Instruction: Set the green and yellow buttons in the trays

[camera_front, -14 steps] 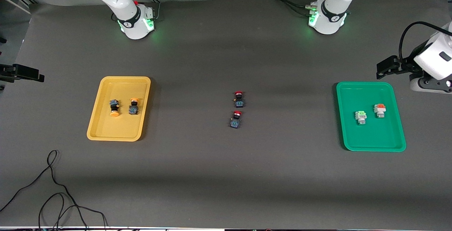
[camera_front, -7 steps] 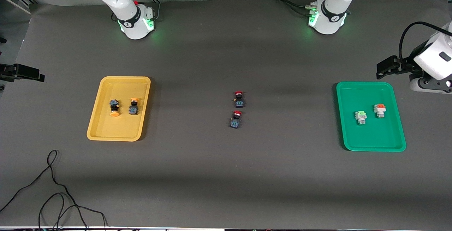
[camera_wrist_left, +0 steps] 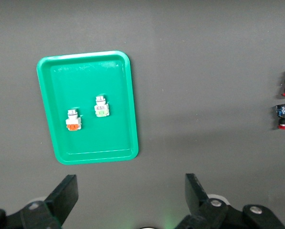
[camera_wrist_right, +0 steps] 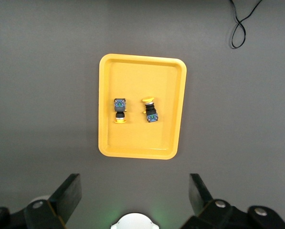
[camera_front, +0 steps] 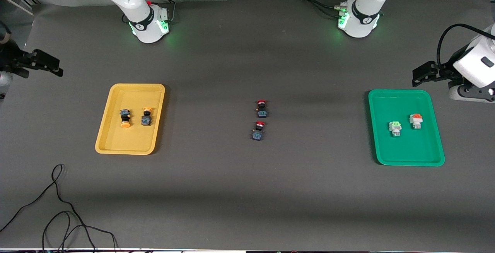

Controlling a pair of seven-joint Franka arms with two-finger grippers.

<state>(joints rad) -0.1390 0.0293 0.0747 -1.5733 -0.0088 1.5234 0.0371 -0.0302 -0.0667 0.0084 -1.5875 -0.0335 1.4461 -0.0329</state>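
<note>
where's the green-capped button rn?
Front view: the green-capped button lies in the green tray at the left arm's end, beside the orange-capped grey button and slightly nearer the camera.

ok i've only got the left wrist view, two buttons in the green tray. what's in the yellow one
Observer: The yellow tray holds two yellow buttons, lying side by side and apart.
Operator: good. my left gripper is open over bare table by the green tray, where's the right one
Observer: The right gripper hangs open and empty over bare table at the right arm's end, beside the yellow tray rather than over it.
</note>
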